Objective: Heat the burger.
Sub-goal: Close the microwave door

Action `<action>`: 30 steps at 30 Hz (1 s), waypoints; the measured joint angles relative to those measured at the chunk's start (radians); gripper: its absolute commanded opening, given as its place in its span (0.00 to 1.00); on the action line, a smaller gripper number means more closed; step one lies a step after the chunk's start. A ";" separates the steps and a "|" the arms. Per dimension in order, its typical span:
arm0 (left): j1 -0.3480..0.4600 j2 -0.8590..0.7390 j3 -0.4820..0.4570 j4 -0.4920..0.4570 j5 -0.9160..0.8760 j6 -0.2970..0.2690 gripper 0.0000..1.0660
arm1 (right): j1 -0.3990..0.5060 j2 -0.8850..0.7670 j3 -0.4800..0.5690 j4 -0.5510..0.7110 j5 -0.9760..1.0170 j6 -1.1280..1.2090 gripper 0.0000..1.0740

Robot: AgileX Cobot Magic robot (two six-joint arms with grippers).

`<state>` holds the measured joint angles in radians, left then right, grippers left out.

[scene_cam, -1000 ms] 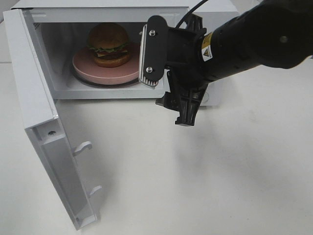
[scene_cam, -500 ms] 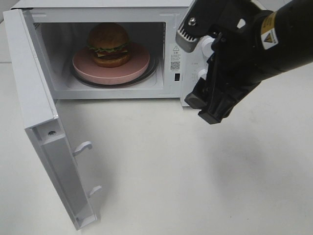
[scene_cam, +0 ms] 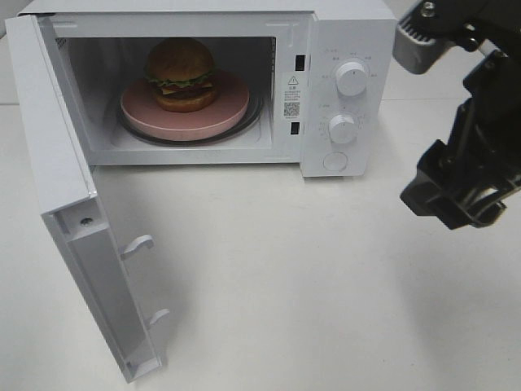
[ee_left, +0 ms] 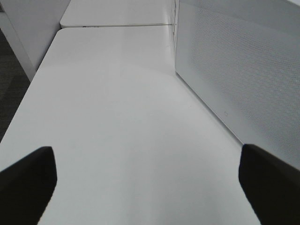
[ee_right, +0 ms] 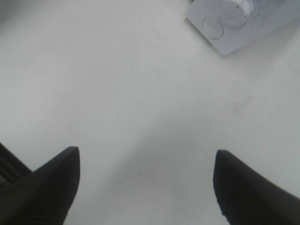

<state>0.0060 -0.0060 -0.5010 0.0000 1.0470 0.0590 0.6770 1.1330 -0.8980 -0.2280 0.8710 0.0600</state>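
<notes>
The burger (scene_cam: 181,73) sits on the pink plate (scene_cam: 143,112) inside the microwave (scene_cam: 342,37), whose door (scene_cam: 61,147) hangs open on its left, so the left gripper (ee_left: 146,154), spread empty, seems nearer that door than the right gripper (ee_right: 145,157), spread empty beyond the dials.

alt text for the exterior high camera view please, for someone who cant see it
A burger sits on a pink plate inside a white microwave whose door hangs wide open to the left, on a white table. The right arm's black hand hovers open, empty, to the right of the microwave's two control knobs.
</notes>
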 measured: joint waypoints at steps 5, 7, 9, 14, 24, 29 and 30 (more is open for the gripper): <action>0.000 0.000 0.000 0.000 0.000 0.000 0.92 | 0.000 -0.042 0.000 0.015 0.074 0.002 0.71; 0.000 0.000 0.000 0.000 0.000 0.000 0.92 | 0.000 -0.064 0.000 0.028 0.102 0.002 0.71; 0.000 0.000 0.000 0.000 0.000 0.000 0.92 | 0.000 -0.087 0.000 0.037 0.122 0.002 0.71; 0.000 0.000 0.000 0.000 0.000 0.000 0.92 | 0.000 -0.168 0.045 0.047 0.146 0.014 0.71; 0.000 0.000 0.000 0.000 -0.001 0.000 0.92 | -0.013 -0.253 0.165 0.054 0.159 0.101 0.71; 0.000 0.000 0.000 0.000 -0.001 0.000 0.92 | -0.160 -0.324 0.220 0.081 0.161 0.088 0.71; 0.000 0.000 0.000 0.000 -0.001 0.000 0.92 | -0.160 -0.324 0.220 0.081 0.161 0.088 0.71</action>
<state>0.0060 -0.0060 -0.5010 0.0000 1.0460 0.0590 0.5170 0.8090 -0.6780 -0.1470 1.0320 0.1480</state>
